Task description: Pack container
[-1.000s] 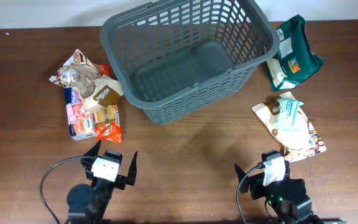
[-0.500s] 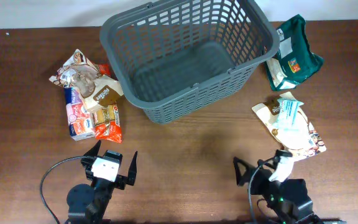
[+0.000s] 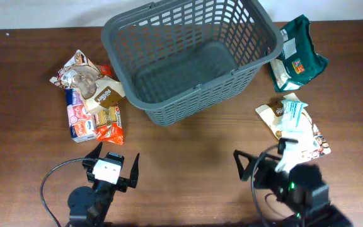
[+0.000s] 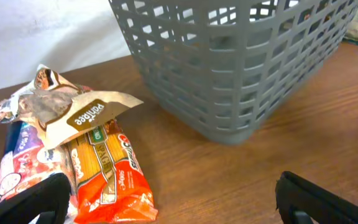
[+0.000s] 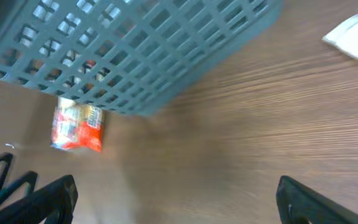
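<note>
Wooden surface [image 3: 188, 157]: at 6 o'clock, the left hand [image 3: 115, 155] and right hand [image 3: 262, 161] both stand wide open and empty. One packet pile [image 3: 93, 104] lies at 9 o'clock and a second pile [image 3: 292, 123] at 3 o'clock. The basket [image 3: 188, 107] sits empty at 12 o'clock. Hazard: overlapping packets may cause a double pick, and a low carry may strike the rim.

The container [image 3: 188, 106] is a large dark grey rectangular plastic basket with slotted lattice walls, a rolled rim and a solid bottom in full view; it stands upright, mouth up, on the far middle of the brown counter [image 3: 188, 148]; turned askew, one rounded corner faces the near edge.
</note>
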Robot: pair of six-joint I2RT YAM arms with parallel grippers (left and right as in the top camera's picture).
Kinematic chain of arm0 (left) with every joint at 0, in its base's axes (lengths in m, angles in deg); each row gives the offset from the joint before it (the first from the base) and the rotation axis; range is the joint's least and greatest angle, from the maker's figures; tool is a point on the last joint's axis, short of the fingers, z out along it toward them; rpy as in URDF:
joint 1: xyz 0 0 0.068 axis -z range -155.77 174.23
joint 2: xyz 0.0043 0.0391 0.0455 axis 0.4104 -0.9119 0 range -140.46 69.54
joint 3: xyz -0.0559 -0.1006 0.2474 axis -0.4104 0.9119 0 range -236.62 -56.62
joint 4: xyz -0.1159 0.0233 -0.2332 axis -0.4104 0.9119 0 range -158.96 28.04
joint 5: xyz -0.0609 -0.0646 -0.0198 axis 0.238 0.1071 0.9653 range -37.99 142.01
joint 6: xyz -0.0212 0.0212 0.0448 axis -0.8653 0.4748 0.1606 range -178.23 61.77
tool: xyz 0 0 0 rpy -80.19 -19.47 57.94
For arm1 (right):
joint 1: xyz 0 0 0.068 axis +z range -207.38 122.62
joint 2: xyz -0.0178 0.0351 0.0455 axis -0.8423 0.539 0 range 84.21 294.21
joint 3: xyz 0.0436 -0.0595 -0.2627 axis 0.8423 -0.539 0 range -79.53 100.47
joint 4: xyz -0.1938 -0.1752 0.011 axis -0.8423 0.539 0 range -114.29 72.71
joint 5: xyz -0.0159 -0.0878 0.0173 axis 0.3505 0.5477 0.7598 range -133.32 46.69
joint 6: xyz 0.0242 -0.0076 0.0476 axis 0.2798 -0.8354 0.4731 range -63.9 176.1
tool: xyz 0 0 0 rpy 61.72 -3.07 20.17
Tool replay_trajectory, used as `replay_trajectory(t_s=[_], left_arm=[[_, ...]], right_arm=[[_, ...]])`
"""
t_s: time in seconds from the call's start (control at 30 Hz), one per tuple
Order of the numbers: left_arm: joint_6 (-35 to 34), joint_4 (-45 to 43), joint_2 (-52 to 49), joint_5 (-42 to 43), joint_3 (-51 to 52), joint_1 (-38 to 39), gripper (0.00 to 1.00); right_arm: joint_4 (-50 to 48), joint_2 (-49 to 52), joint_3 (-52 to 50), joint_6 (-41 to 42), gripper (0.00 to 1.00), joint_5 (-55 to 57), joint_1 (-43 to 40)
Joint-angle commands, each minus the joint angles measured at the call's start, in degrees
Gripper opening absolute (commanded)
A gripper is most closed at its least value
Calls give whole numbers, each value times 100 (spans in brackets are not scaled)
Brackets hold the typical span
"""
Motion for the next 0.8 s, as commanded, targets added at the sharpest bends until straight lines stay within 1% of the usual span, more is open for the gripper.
replay_trajectory(t_s=[0.0, 0.13, 0.2, 0.3, 0.4, 0.5, 0.53, 0.57, 0.6, 0.7, 0.73, 0.77], left_arm=[[94, -20, 50, 76, 39, -35, 99], [94, -20, 50, 79, 39, -35, 99], [92, -20, 50, 79, 39, -35, 99], [94, -20, 50, 76, 39, -35, 99], [92, -20, 50, 76, 39, -35, 99], [94, -20, 50, 79, 39, -35, 99], [94, -20, 50, 76, 39, -35, 99], [92, -20, 50, 76, 39, -35, 99], [94, -20, 50, 79, 39, -35, 99], [94, -20, 50, 79, 39, -35, 99], [94, -20, 50, 76, 39, -35, 99], [94, -20, 50, 79, 39, -35, 99]], right_arm=[[540, 1257, 1292, -785, 99, 404, 24], [1587, 3003, 2949, -1392, 99, 662, 24], [2140, 3886, 3936, -1727, 99, 918, 24], [2708, 4962, 5366, -2120, 99, 1300, 24], [2940, 5786, 6686, -2415, 99, 1547, 24], [2896, 6400, 7809, -2688, 99, 1567, -52], [2855, 6585, 8146, -2771, 98, 1567, -111], [2780, 6787, 8476, -2835, 92, 1563, -205], [2708, 6942, 8703, -2898, 80, 1563, -297], [2472, 7383, 9138, -3001, 14, 1550, -597], [2389, 7506, 9180, -3001, 4, 1502, -699], [2323, 7615, 9182, -3003, 4, 1447, -796]])
